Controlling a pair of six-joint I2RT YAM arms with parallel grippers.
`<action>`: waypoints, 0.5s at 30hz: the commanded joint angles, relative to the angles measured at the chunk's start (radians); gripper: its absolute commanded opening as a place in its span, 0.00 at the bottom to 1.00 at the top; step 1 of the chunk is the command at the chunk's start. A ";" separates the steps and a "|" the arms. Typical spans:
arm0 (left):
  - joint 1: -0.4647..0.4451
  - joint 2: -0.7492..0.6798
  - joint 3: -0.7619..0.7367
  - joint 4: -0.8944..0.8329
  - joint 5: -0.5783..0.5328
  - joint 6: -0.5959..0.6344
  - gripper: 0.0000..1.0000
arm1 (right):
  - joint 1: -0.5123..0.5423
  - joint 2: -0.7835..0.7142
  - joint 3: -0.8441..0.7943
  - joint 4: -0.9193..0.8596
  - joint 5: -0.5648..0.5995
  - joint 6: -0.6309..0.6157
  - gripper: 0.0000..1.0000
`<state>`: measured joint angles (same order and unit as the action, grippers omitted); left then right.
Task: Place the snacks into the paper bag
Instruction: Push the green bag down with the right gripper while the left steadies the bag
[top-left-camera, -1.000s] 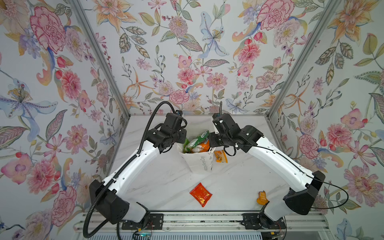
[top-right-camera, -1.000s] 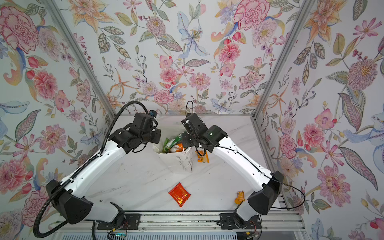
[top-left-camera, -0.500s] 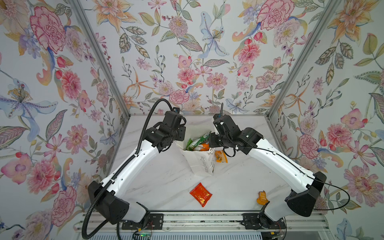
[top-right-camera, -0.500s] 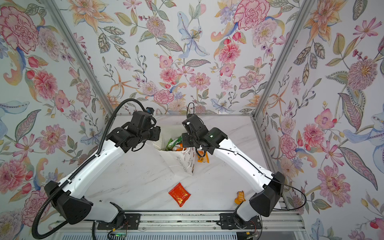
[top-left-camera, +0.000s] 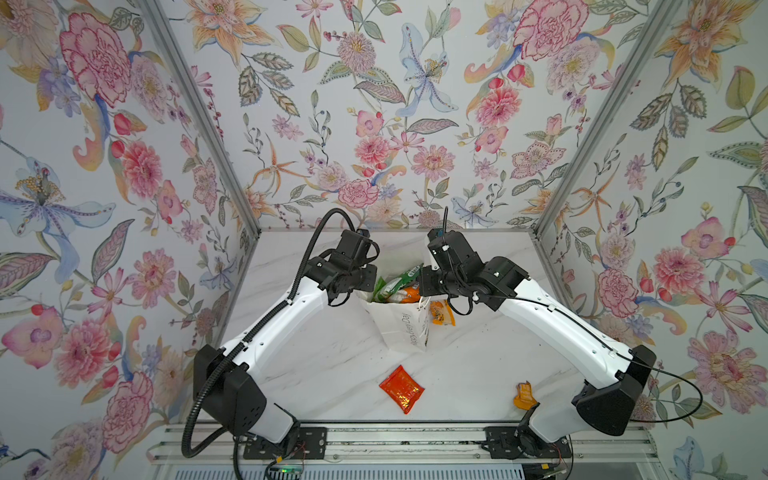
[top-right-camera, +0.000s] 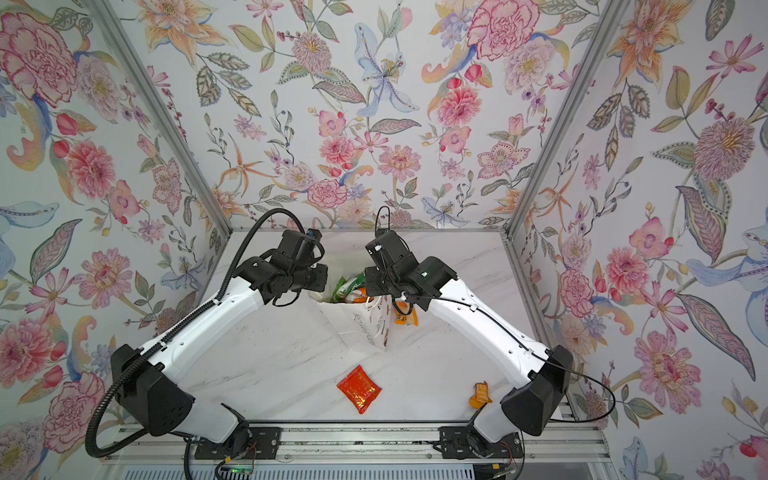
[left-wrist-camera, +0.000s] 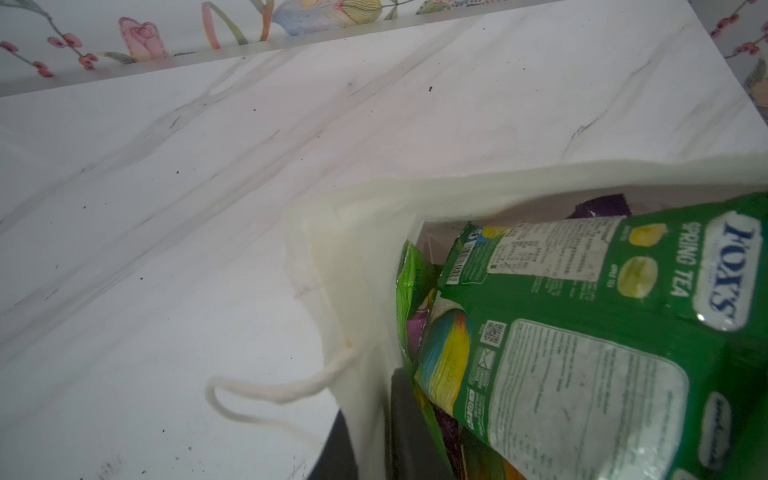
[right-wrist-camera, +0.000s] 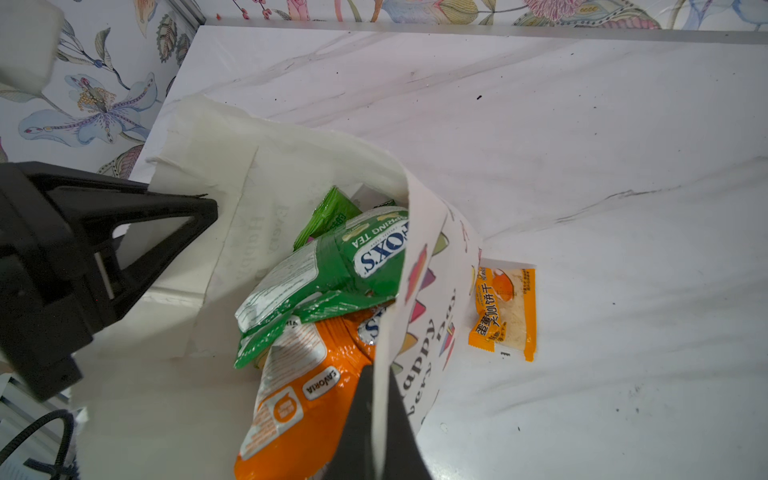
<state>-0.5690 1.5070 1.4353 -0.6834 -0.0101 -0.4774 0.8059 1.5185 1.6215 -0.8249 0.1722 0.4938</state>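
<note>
Setting: a white marble table (top-left-camera: 332, 365) boxed in by floral walls (top-left-camera: 374, 104), seen from above; two white and black arms reach in from the near edge
Paper bag: the white paper bag (top-left-camera: 401, 328) (top-right-camera: 365, 328) stands upright towards the back of the table, between the two wrists, with its mouth open upward and grey lettering on its side
Left gripper: the left gripper (left-wrist-camera: 372, 436) is closing on the bag's left rim, with the paper wall between its dark fingers; a white cord handle (left-wrist-camera: 270, 390) hangs loose outside the bag, just beside them
Right gripper: the right gripper (right-wrist-camera: 378, 428) is clenched on the opposite rim, with the printed wall caught between its fingers
On top inside: a green FOX'S bag (right-wrist-camera: 332, 266) (left-wrist-camera: 623, 291) marked Spring Tea lies tilted across the bag's mouth
Under it: an orange FOX'S bag (right-wrist-camera: 299, 395) touches the green one from below
Deeper in: a green chips bag (right-wrist-camera: 328, 216) and a purple packet (left-wrist-camera: 602, 205), both partly hidden
Just outside: a small orange sachet (right-wrist-camera: 505, 311) (top-left-camera: 441, 312) lies flat on the table just beside the bag's right wall
In front: a red-orange foil pack (top-left-camera: 401, 388) (top-right-camera: 358, 388) lies on the table well apart from the bag, towards the near edge
Near right arm's base: a second orange sachet (top-left-camera: 524, 395) (top-right-camera: 480, 395), crumpled, on the table
</note>
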 joint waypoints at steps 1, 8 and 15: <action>-0.020 -0.058 -0.012 0.128 0.102 -0.085 0.00 | -0.030 0.006 0.072 0.084 -0.031 -0.035 0.00; -0.079 -0.191 0.040 0.262 -0.025 -0.129 0.00 | -0.074 0.038 0.212 0.085 -0.147 -0.033 0.00; -0.078 -0.205 -0.086 0.291 -0.065 -0.171 0.00 | -0.032 0.039 0.124 0.162 -0.100 0.015 0.00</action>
<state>-0.6407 1.2621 1.3525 -0.4854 -0.0654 -0.6243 0.7708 1.5700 1.7786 -0.7807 0.0978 0.4774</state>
